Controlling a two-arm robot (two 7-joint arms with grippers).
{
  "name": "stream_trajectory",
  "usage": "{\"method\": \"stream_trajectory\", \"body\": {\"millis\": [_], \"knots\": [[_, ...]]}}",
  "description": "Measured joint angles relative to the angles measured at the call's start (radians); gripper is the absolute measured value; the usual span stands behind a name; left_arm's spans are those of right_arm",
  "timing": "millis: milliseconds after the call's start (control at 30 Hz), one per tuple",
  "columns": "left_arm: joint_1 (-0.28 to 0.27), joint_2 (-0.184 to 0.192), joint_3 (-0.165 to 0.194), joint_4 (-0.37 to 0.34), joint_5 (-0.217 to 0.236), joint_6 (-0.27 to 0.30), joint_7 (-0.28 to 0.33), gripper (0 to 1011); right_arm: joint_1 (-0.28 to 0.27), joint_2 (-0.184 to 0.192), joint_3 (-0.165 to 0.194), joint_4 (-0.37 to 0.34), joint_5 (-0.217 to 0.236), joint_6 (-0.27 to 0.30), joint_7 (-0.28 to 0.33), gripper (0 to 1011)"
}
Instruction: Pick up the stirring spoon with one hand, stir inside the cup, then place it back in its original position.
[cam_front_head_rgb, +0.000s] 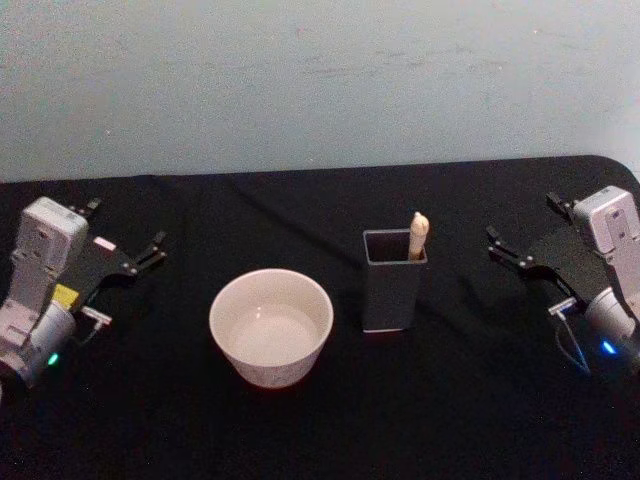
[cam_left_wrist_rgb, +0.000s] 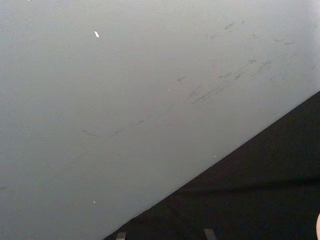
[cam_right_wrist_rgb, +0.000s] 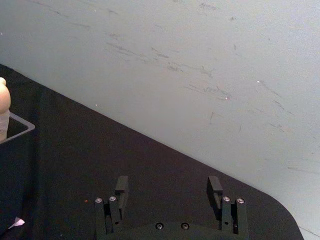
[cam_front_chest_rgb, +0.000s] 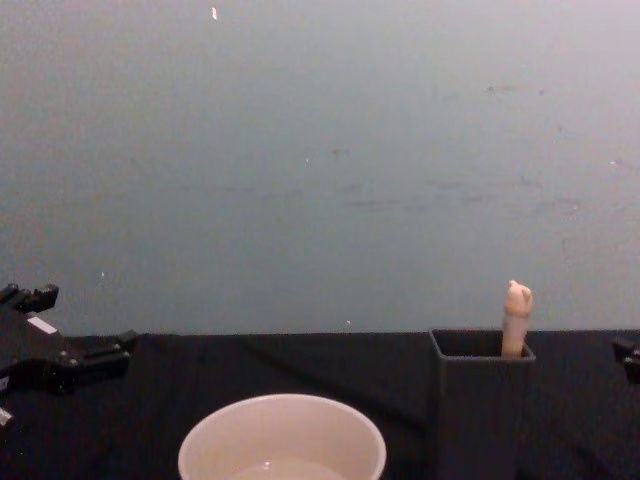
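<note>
Pale scuffed wall (cam_front_head_rgb: 320, 80) stands behind a black-clothed table (cam_front_head_rgb: 450, 400), which carries the cream cup (cam_front_head_rgb: 270, 365) left of centre and the dark grey holder (cam_front_head_rgb: 390, 300) just to its right. Left gripper (cam_front_head_rgb: 128, 222) and right gripper (cam_front_head_rgb: 520, 216) sit at opposite table edges, fingers spread, touching nothing. Spoon (cam_front_head_rgb: 418, 235) stands upright in the holder's rear right corner, knob above the rim; the right gripper is nearer, the spoon lying inward to its left.
</note>
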Motion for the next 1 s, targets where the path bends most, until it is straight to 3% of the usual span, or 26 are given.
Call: {"method": "stream_trajectory", "body": {"millis": [633,833,1000], "knots": [[0.000,0.000,0.000,0.000,0.000,0.000,0.000,1002,-0.004,-0.002,0.008,-0.004,0.001,0.000,0.013,1002],[0.000,0.000,0.000,0.000,0.000,0.000,0.000,1001,-0.030,0.005,0.036,-0.048,0.043,0.011,0.070,1002],[0.000,0.000,0.000,0.000,0.000,0.000,0.000,1001,-0.075,0.025,0.074,-0.118,0.127,0.035,0.149,1002]]}}
